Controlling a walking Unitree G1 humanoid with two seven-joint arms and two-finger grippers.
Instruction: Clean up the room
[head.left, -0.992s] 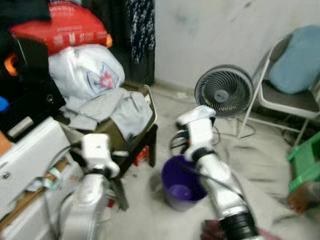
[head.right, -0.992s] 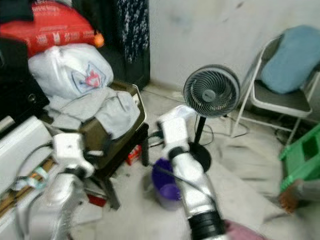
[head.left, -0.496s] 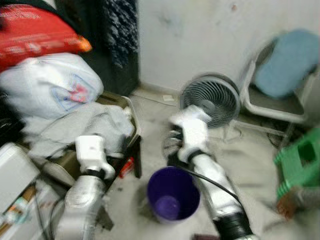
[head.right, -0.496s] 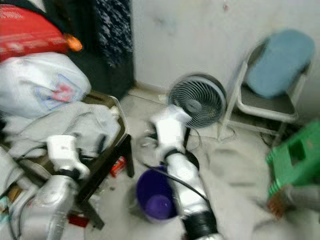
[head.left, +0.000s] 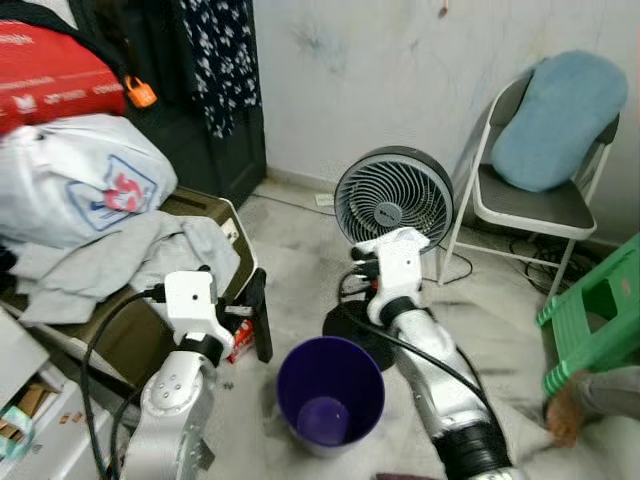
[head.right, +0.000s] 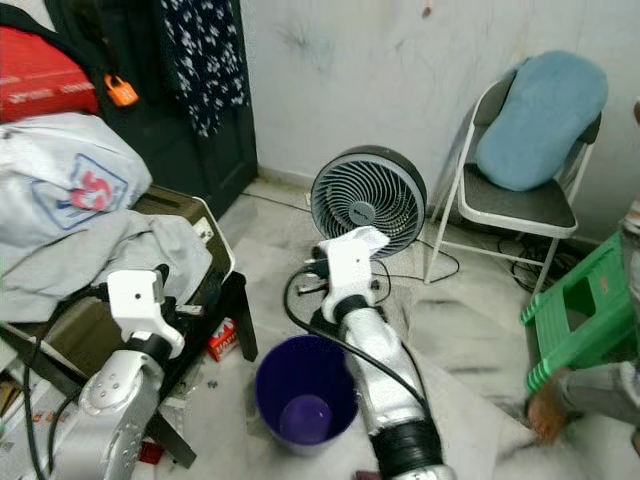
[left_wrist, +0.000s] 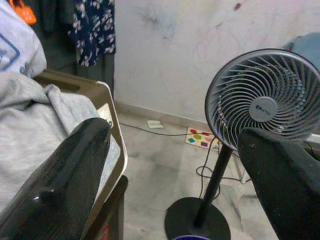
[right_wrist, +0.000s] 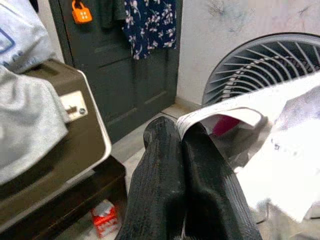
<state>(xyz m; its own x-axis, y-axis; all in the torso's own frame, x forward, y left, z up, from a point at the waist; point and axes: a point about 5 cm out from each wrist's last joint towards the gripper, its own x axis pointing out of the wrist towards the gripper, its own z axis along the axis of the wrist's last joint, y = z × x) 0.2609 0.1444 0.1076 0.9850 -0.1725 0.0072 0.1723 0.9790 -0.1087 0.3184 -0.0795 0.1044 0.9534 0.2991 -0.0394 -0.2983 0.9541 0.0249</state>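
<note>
A purple bin (head.left: 330, 392) stands on the floor between my two arms. My right gripper (right_wrist: 179, 135) is shut on a crumpled white paper (right_wrist: 280, 150). It hangs above the bin's far rim, in front of the fan, seen from the head as gripper (head.left: 366, 272). My left gripper (left_wrist: 170, 185) is open with nothing between its fingers, and is seen from the head as gripper (head.left: 252, 312). It is beside the brown suitcase (head.left: 150, 330), left of the bin.
A standing fan (head.left: 392, 198) with a black base is just behind the bin. A folding chair (head.left: 530, 205) with a blue cushion (head.left: 555, 120) is at the back right. A green stool (head.left: 595, 315) and a person's foot (head.left: 565, 415) are at the right. Grey clothes (head.left: 120, 265) and bags are piled at the left.
The camera has swung, so the whole picture shifted left and is sharp again. Both arms keep much the same pose; the right gripper stays shut on the paper.
</note>
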